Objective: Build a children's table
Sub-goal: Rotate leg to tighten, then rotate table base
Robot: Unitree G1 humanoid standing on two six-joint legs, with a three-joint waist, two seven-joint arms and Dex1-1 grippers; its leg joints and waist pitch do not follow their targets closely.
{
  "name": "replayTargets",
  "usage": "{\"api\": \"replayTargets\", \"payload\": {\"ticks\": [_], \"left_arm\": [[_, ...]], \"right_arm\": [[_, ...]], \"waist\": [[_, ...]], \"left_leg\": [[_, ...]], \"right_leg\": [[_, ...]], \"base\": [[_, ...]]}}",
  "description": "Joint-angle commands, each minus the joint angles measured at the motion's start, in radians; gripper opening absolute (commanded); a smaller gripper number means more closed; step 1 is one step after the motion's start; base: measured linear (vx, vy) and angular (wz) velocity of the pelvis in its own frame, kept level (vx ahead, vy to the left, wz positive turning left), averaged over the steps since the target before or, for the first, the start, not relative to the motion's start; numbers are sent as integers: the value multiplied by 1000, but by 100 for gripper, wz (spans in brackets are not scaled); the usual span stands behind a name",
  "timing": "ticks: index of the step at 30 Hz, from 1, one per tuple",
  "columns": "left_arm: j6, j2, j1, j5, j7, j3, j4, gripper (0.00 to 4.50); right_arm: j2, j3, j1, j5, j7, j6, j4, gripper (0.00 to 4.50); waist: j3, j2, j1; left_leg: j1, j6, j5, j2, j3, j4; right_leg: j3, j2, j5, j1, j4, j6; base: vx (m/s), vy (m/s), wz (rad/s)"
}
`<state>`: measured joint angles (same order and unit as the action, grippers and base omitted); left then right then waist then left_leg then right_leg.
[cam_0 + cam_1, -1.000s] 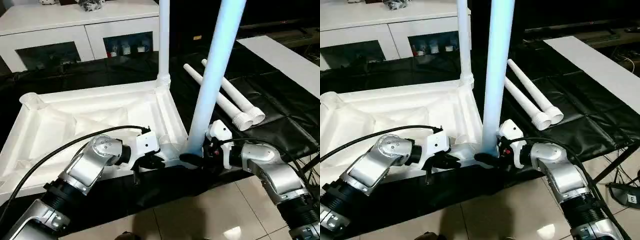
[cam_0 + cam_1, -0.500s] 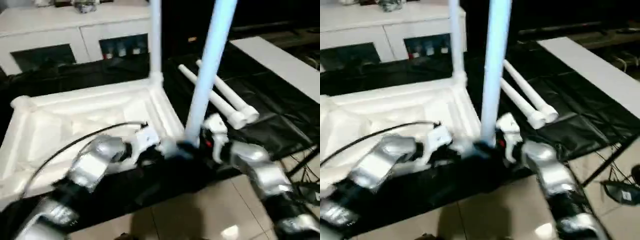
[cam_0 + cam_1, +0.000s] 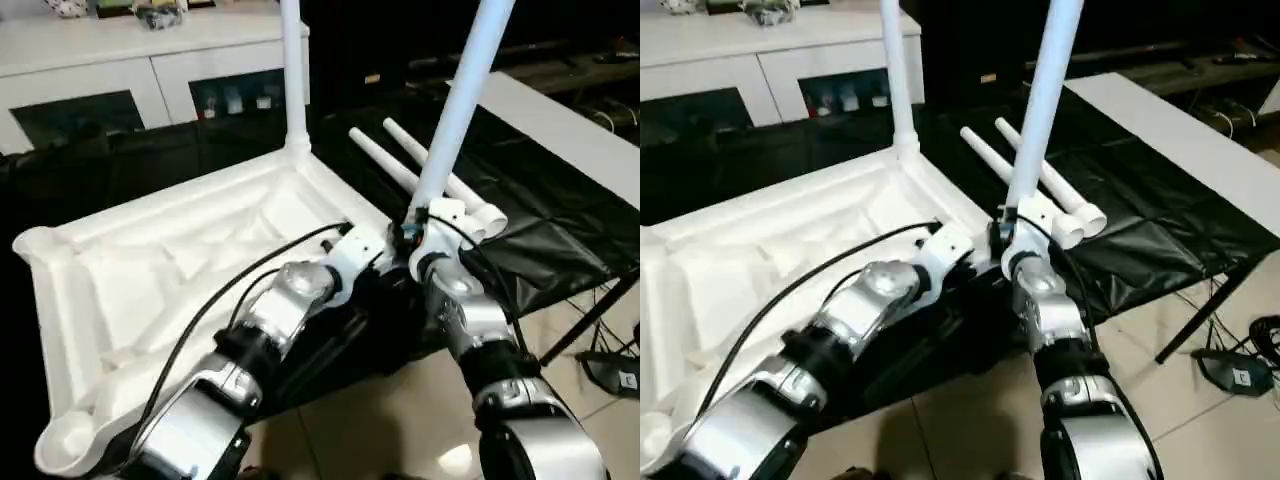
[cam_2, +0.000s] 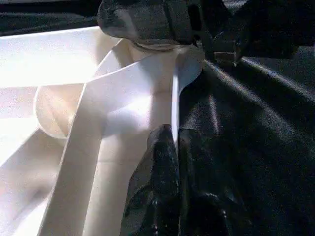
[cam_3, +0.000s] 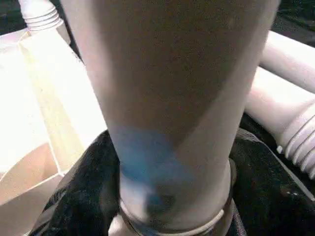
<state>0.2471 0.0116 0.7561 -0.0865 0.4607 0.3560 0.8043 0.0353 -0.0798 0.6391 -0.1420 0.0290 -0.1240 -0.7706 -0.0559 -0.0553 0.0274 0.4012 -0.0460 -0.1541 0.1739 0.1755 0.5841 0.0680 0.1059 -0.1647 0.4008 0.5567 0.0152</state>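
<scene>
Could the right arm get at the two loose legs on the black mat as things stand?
Probably not yet: the right gripper is clamped on the leg at the tabletop corner. The two loose legs lie unobstructed beyond.

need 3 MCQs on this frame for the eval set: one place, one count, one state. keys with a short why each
1. Where does the unheld upright leg stand?
A. in a far corner socket of the tabletop
B. on the cabinet
C. on the floor tiles

2. How many legs lie loose on the black mat?
A. none
B. two
C. four

3. What is the left gripper doing?
A. hanging open in the air
B. holding a leg
C. pinching the tabletop's rim

Key: 1 A, it rises from that socket. 2 B, two loose legs lie side by side beside the tabletop. 3 C, its fingers close on the rim's thin edge, while the right gripper holds the other leg.
</scene>
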Motion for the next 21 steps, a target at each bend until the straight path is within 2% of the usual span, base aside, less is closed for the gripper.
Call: {"api": "replayTargets", "payload": {"ticks": [1,2,3,4,5,6,7,8,9,10,11,12,14,16,17,18,19,20,21], "left_arm": [[-62,-36,37,-19,-149,-65,15,0],[-78,-43,43,-19,-146,-65,42,0],[-83,-46,46,-18,-143,-67,54,0],[-96,-46,51,-19,-145,-72,69,0],[-104,-49,57,-19,-148,-75,81,0],[-124,-51,69,-21,-154,-82,107,0],[-150,-53,81,-22,-174,-91,128,0],[-167,-55,90,-23,-188,-97,141,0],[-193,-58,99,-26,-201,-101,157,0],[-208,-60,105,-31,-217,-101,164,0],[-246,-66,120,-42,-260,-102,183,0],[-305,-74,152,-43,-303,-116,225,28],[-333,-77,176,-8,-285,-158,252,58],[-368,-88,205,8,-309,-193,263,67],[-368,-88,205,8,-309,-193,263,83],[-410,-101,229,5,-388,-220,263,83],[-411,-102,230,4,-391,-221,262,104],[-423,-111,235,0,-423,-229,256,107],[-429,-122,237,2,-438,-240,244,107]], "right_arm": [[-40,7,-7,-23,-46,33,19,342],[-37,14,-11,-22,-68,59,31,348],[-35,18,-13,-20,-75,67,35,348],[-33,19,-14,-19,-74,72,36,361],[-24,31,-19,0,-61,74,50,376],[-12,46,-25,33,-40,82,64,384],[-4,50,-38,44,-36,81,95,388],[0,51,-46,48,-35,79,116,388],[8,57,-60,56,-42,82,143,388],[10,56,-66,54,-46,78,155,388],[15,55,-84,48,-55,67,188,388],[23,53,-116,46,-77,57,241,389],[28,56,-138,49,-93,54,268,389],[28,57,-153,43,-95,46,280,389],[28,57,-153,43,-95,46,280,389],[30,65,-161,49,-91,37,282,389],[30,65,-161,49,-91,37,282,389],[28,66,-163,50,-88,33,282,389],[27,69,-164,52,-88,23,283,389]], "waist": [[71,13,-4],[72,15,-5],[70,15,-9],[72,16,-20],[74,13,-23],[76,14,-23],[76,24,-21],[77,24,-17],[78,22,-13],[80,21,-13],[81,21,-13],[82,22,-11],[87,23,-9],[97,17,-2],[100,17,1],[103,14,8],[103,14,12],[102,9,14],[99,13,14]], "left_leg": [[-39,9,-495,34,-20,-81],[-37,17,-487,32,-18,-80],[-29,25,-482,31,-20,-83],[-12,26,-457,31,-26,-87],[-10,26,-449,31,-28,-87],[-18,25,-443,33,-26,-84],[-29,30,-438,31,-16,-78],[-31,35,-425,30,-14,-75],[-29,47,-393,31,-12,-74],[-21,59,-359,33,-13,-75],[-19,67,-349,32,-14,-74],[-21,78,-337,32,-12,-72],[-20,91,-299,30,-9,-67],[-15,122,-199,33,-9,-57],[-15,134,-170,33,-8,-51],[-14,153,-120,34,-8,-45],[-12,171,-91,33,-7,-41],[-11,178,-81,32,-7,-38],[-6,187,-77,30,-5,-37]], "right_leg": [[-14,38,-414,-27,-82,-140],[-13,37,-406,-27,-81,-143],[-12,38,-409,-30,-77,-138],[-8,39,-400,-45,-69,-133],[-7,39,-391,-46,-68,-133],[-9,39,-369,-40,-68,-144],[-14,37,-357,-28,-73,-163],[-16,39,-349,-29,-71,-169],[-20,40,-326,-31,-67,-179],[-19,40,-300,-39,-61,-180],[-18,37,-290,-39,-60,-180],[-19,35,-274,-37,-60,-174],[-21,38,-241,-39,-56,-186],[-20,39,-116,-43,-39,-231],[-20,38,-76,-41,-34,-243],[-20,37,-9,-40,-21,-264],[-19,35,33,-40,-16,-274],[-19,35,44,-39,-14,-277],[-19,36,42,-40,-13,-278]], "base": [[0,0,0],[0,0,0],[0,0,0],[0,0,0],[0,0,0],[0,0,0],[0,0,0],[0,0,0],[0,0,0],[0,0,0],[0,0,0],[0,0,0],[56,-18,1],[56,-21,0],[51,-18,1],[51,-18,1],[0,0,0],[0,0,0],[0,0,0]]}}
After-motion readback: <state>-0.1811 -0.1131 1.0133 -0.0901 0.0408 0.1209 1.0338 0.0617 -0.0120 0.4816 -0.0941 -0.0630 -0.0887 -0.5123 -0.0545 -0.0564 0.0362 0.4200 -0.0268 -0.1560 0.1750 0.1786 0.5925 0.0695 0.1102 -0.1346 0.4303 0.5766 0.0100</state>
